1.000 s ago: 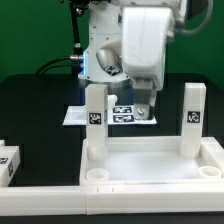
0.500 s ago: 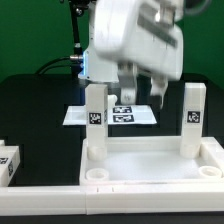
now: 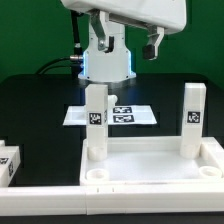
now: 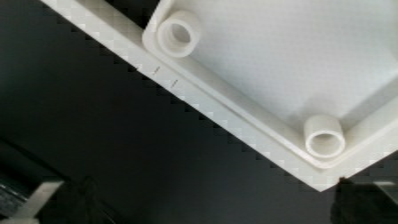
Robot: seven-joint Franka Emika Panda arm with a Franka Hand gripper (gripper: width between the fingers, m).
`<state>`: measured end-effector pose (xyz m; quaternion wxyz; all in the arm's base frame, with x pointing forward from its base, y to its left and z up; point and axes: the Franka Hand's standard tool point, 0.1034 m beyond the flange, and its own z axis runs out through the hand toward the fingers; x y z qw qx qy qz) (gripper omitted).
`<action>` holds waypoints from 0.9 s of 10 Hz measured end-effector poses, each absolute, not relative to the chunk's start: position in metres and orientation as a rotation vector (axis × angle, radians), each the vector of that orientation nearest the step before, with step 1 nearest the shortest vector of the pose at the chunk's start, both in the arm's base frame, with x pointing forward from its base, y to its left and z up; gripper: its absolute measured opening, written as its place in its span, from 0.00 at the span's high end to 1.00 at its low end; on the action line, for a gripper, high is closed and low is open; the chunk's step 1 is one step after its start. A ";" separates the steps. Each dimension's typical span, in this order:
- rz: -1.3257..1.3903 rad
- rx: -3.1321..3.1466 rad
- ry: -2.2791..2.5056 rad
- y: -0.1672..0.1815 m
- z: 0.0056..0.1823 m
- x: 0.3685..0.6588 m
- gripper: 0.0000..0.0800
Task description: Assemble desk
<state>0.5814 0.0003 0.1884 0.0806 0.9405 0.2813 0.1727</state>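
The white desk tabletop (image 3: 150, 165) lies rim-up at the front of the black table. Two white tagged legs stand upright in its far corners, one on the exterior view's left (image 3: 95, 125) and one on the right (image 3: 193, 118). Both near corner sockets (image 3: 95, 173) are empty. My gripper (image 3: 125, 38) hangs high above the far edge, open and holding nothing. In the wrist view the tabletop's rim (image 4: 214, 95) runs diagonally with two round sockets (image 4: 175, 37) (image 4: 324, 140), and my dark fingertips (image 4: 365, 203) show at the frame's edge.
The marker board (image 3: 135, 113) lies flat behind the tabletop, before the robot's blue-lit base (image 3: 108, 62). A loose tagged leg (image 3: 8, 163) lies at the exterior view's left edge. A white border rail (image 3: 40, 190) runs along the front left.
My gripper has risen from near the tabletop's standing legs to the top of the view, empty. The legs and tabletop have not moved.
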 end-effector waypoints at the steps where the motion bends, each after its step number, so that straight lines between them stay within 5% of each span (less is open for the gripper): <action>1: 0.526 2.865 0.722 -0.001 0.187 0.580 0.19; 6: 0.426 3.077 0.053 -0.068 0.143 0.509 0.19; 9: 0.445 3.095 -0.264 -0.063 0.140 0.507 0.19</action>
